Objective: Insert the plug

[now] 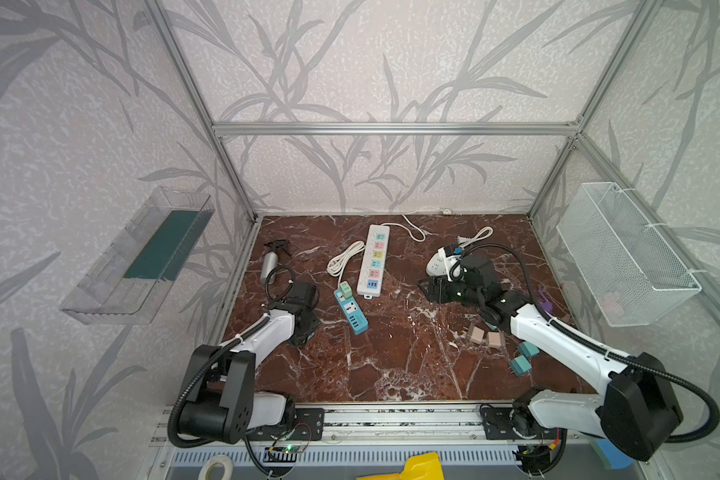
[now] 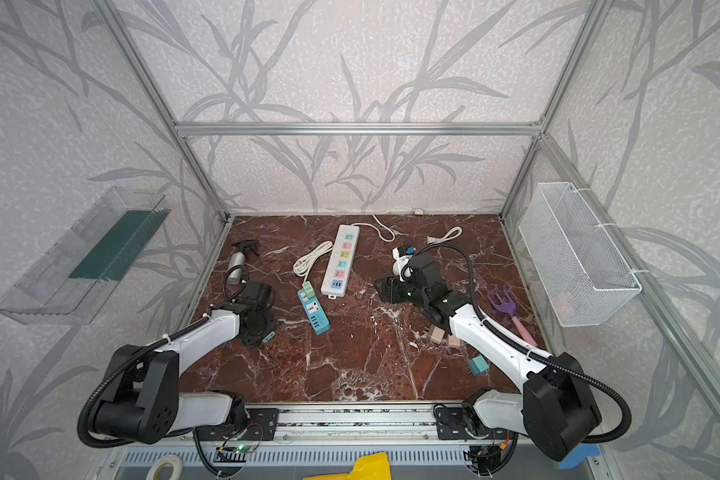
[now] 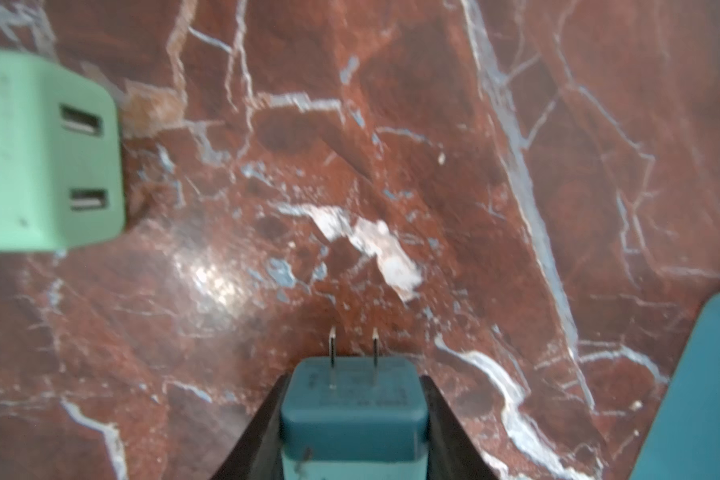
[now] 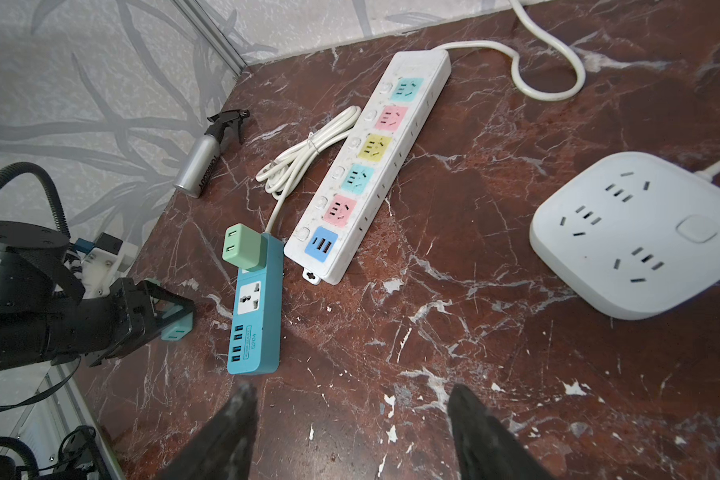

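Left wrist view: shows the left gripper [image 3: 354, 380] clenched on the teal plug [image 3: 352, 409], dark fingers [image 3: 262, 424] against both flanks, both prongs bare and pointing away from the wrist. Places the plug low over the surface [image 3: 391, 124], near its left edge; cannot tell whether touching the surface.

Just right of the plug: blue power strip [image 1: 352, 313], lying flat, with a green adapter [image 1: 345, 289] already seated at the end toward the back edge and the universal socket [image 4: 250, 293] at mid-length free. Next right: white power strip [image 1: 374, 259], coloured outlets unoccupied. Toward the right edge: right gripper [image 4: 352, 390], fingers [image 4: 242, 419] spread, nothing between them, touching no socket.

Step in hand, by judgement: carrying the grasped plug to an outlet; insertion not yet done.

For the next move: select a free outlet, most likely the universal socket as the nearest. Turn the wrist until the prongs face the slots. Align both blades with the slots, then press straight in. Brace the strip with the free gripper if needed; risk of sliding under the push.
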Controlling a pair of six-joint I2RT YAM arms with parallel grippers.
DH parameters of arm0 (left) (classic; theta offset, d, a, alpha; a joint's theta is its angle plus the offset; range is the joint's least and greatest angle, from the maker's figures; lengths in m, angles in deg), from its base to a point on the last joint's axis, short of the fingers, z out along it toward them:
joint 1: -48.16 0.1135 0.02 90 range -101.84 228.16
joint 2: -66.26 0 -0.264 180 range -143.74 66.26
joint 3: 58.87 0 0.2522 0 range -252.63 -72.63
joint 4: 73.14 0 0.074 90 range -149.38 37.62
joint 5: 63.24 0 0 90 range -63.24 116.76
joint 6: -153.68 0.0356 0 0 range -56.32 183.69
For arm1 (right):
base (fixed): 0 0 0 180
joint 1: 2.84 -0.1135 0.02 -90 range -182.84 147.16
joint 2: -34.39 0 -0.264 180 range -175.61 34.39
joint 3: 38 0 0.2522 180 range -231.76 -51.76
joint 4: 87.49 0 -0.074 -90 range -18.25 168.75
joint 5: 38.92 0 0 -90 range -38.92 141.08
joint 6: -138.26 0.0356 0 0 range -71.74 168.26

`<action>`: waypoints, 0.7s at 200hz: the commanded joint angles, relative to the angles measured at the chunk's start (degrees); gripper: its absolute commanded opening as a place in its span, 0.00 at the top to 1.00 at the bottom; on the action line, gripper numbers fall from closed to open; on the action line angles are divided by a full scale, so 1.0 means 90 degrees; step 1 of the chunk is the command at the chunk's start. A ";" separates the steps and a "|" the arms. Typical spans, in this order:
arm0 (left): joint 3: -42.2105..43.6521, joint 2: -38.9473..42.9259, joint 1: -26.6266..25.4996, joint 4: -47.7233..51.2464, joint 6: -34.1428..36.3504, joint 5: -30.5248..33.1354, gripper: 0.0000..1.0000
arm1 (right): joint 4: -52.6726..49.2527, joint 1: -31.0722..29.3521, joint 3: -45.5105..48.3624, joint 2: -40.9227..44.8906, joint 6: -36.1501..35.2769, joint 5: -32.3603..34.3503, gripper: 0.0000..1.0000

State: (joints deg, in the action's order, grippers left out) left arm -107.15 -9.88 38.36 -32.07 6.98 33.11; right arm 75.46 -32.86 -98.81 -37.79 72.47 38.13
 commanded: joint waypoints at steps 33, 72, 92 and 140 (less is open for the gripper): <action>-0.0037 0.0513 -0.0200 0.0114 -0.0276 0.0001 0.27 | -0.0479 0.0025 0.0134 0.0538 -0.0145 0.0143 0.24; 0.0189 0.0885 -0.0258 -0.0009 0.0095 -0.0219 0.14 | -0.0723 0.0017 0.0057 0.0812 -0.0155 0.0279 0.24; 0.0342 0.0883 -0.0321 -0.0180 0.0031 -0.0509 0.13 | -0.0874 0.0016 -0.0067 0.0902 -0.0135 0.0258 0.24; 0.0620 0.0846 -0.0449 -0.0824 0.0024 -0.0957 0.10 | -0.0933 0.0020 -0.0082 0.1208 -0.0135 0.0248 0.24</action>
State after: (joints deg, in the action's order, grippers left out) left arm -102.34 -1.97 34.64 -34.87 7.11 27.93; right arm 68.01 -32.84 -98.33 -28.92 71.84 40.08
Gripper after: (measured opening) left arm 0.874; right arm 0.764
